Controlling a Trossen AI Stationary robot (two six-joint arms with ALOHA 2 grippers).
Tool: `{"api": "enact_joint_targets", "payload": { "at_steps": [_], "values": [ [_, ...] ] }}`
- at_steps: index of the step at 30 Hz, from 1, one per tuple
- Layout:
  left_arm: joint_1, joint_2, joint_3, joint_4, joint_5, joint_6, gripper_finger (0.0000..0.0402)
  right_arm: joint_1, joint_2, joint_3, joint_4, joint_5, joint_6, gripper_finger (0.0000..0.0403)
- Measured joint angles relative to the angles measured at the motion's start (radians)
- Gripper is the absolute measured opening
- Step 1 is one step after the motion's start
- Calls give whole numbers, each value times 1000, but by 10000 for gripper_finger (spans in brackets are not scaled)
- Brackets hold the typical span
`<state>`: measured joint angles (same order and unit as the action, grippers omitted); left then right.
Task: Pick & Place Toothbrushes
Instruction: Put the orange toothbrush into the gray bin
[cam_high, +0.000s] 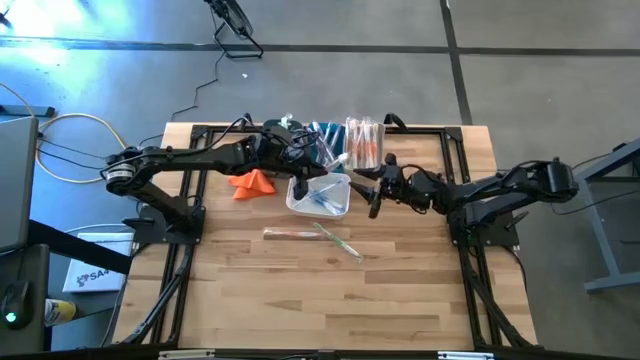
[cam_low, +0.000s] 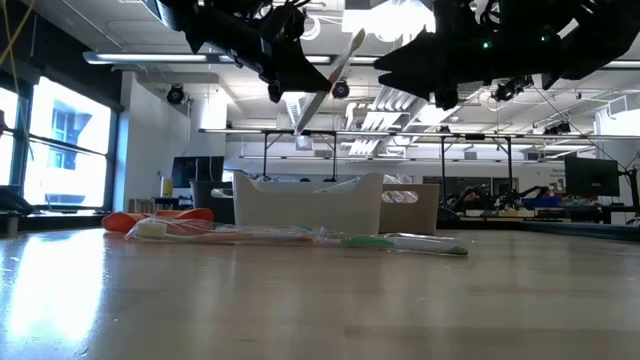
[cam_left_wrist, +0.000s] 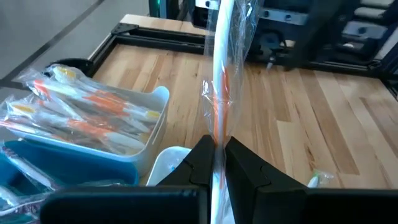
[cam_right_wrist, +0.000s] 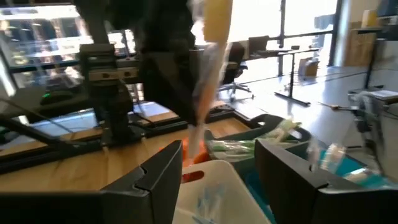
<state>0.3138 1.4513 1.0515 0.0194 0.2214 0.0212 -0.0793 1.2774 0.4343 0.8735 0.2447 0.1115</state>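
Observation:
My left gripper (cam_left_wrist: 217, 155) reaches in from the table's left and is shut on a wrapped toothbrush (cam_left_wrist: 222, 74) with a white and orange handle. The toothbrush is up over the white bin (cam_high: 300, 203); in the low view it (cam_low: 330, 80) stands tilted above that bin (cam_low: 310, 205). Blue toothbrushes (cam_high: 322, 200) lie in the bin. My right gripper (cam_high: 372, 197) hangs open just right of the bin. It points toward the held toothbrush (cam_right_wrist: 208, 74), with nothing between its fingers (cam_right_wrist: 165, 171). My left gripper pinches the wrapped toothbrush between its two fingers partway along the handle (cam_left_wrist: 219, 134), through the clear wrapper. The fingers come from the table's left, slanting a little down, and lie across it. The toothbrush is lifted clear and tilted, with a length sticking out on both sides of the fingers.
Three bins stand at the far edge, one with green toothbrushes, one with blue ones (cam_high: 322, 135) and one with orange ones (cam_high: 362, 142). An orange cloth (cam_high: 252, 183) lies left of the white bin. Two wrapped toothbrushes (cam_high: 295, 234) (cam_high: 342, 243) lie on the bare wood nearer the front. Black frame rails (cam_high: 470, 200) border the table.

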Motion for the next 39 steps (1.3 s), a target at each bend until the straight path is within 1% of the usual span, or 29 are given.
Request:
{"api": "enact_joint_targets", "payload": {
  "at_steps": [3,9,13,16,24,32,36,39],
  "values": [
    [0,0,0,14,0,0,19,-13,7,0,38,-68,16,193],
    [0,0,0,38,18,0,19,-53,8,0,63,-70,31,193],
    [0,0,0,46,32,0,19,-82,8,0,87,-126,64,193],
    [0,0,0,46,32,0,19,-94,8,0,94,-148,75,193],
    [0,0,0,46,33,4,19,-94,8,0,104,-115,79,193],
    [0,0,0,46,33,23,19,-91,8,0,106,-111,86,193],
    [0,0,0,43,33,23,19,-91,8,0,128,-105,103,193],
    [0,0,0,40,33,21,19,-91,46,0,181,-116,103,193]
  ]
}}
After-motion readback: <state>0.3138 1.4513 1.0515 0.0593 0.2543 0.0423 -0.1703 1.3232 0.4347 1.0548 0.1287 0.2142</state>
